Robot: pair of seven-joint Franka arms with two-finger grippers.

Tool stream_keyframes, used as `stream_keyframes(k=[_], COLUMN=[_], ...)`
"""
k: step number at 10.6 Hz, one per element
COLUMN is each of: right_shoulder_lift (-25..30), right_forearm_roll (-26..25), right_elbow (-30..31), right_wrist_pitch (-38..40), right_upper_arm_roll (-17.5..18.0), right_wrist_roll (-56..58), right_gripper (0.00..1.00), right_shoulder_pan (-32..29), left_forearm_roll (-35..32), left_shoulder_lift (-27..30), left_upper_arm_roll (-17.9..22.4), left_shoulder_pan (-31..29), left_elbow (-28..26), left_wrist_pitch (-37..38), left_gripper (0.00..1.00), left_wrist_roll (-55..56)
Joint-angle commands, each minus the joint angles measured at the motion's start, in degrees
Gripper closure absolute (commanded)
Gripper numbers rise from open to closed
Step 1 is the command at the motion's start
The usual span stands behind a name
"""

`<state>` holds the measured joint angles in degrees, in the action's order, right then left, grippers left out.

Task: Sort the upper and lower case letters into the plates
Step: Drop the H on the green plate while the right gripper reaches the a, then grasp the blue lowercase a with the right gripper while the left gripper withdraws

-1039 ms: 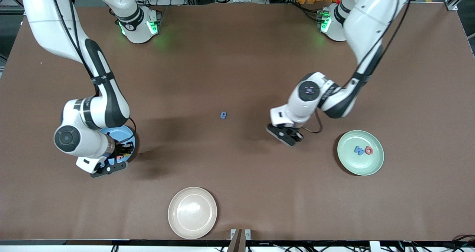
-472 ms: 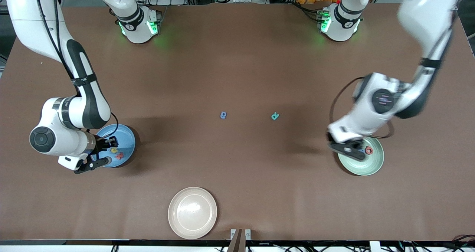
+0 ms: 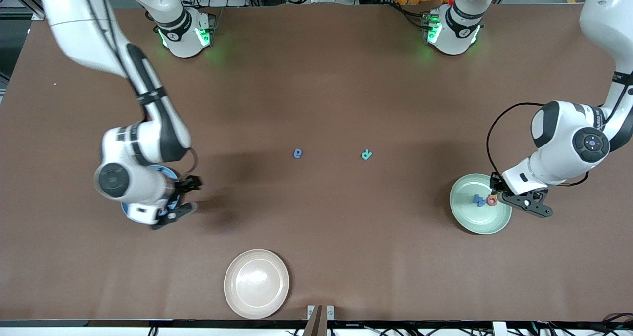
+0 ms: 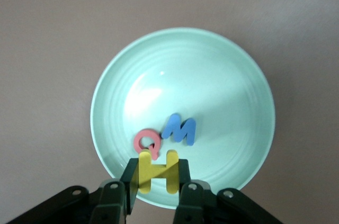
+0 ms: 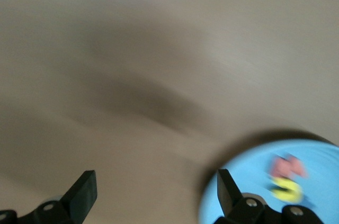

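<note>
On the brown tabletop (image 3: 316,78), my left gripper (image 4: 153,195) hangs over the pale mint green round plate (image 4: 233,81), fingers clenched on a yellow flat letter H (image 4: 154,173). My right gripper (image 5: 153,192), fingers released, hangs at the bright blue round plate's (image 5: 318,155) edge.

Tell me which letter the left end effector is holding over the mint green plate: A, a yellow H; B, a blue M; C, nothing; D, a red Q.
A: the left end effector is clamped on the yellow H above the mint green plate, while the red Q and blue M lie in it.
</note>
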<state>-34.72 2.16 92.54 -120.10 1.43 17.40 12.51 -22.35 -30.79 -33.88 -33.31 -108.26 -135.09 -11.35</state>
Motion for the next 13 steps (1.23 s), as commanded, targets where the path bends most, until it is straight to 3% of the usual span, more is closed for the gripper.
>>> stream_keyframes(k=[1, 2, 3, 4, 8, 10, 13], right_shoulder_lift=[0.54, 0.36, 0.10, -0.17, -1.22, -1.83, -2.19], right_forearm_roll=[2.50, 1.89, 2.06, 2.32, 2.41, 2.41, 2.24], right_elbow=[0.01, 0.10, 0.19, 0.19, 1.59, 4.65, 7.74], right_wrist_pitch=[-0.84, -1.62, -2.07, -2.07, -2.86, -8.63, -14.11], right_upper_arm_roll=[-0.02, -0.02, -0.02, -0.02, -0.02, -0.02, -0.11], right_wrist_roll=[-7.59, -13.82, -19.54, -25.86, -46.28, -54.97, -63.61], right_gripper=[0.00, 0.00, 0.00, 0.00, 0.00, 0.00, 0.00], right_shoulder_pan=[7.66, 11.18, 13.13, 15.67, 23.33, 25.53, 28.87], left_forearm_roll=[-0.86, -1.12, -1.21, -1.56, -0.86, -0.50, -0.59], left_shoulder_lift=[-2.16, -2.51, -2.61, -3.04, -0.68, 2.21, 2.93], left_upper_arm_roll=[-0.93, -0.92, -0.40, -0.22, -0.92, -2.94, -9.34], left_shoulder_pan=[-1.32, -1.41, -1.24, -1.32, -0.80, -0.80, -0.80], left_elbow=[0.68, 0.86, 1.21, 1.47, 1.65, 1.82, 5.07], left_wrist_pitch=[0.27, 0.36, 0.27, 0.36, 0.36, 2.54, 10.62], left_gripper=[1.00, 0.77, 0.42, 0.00, 0.00, 0.00, 0.00], left_wrist_roll=[-0.69, -0.78, -0.69, -0.86, 0.28, 2.72, 11.94])
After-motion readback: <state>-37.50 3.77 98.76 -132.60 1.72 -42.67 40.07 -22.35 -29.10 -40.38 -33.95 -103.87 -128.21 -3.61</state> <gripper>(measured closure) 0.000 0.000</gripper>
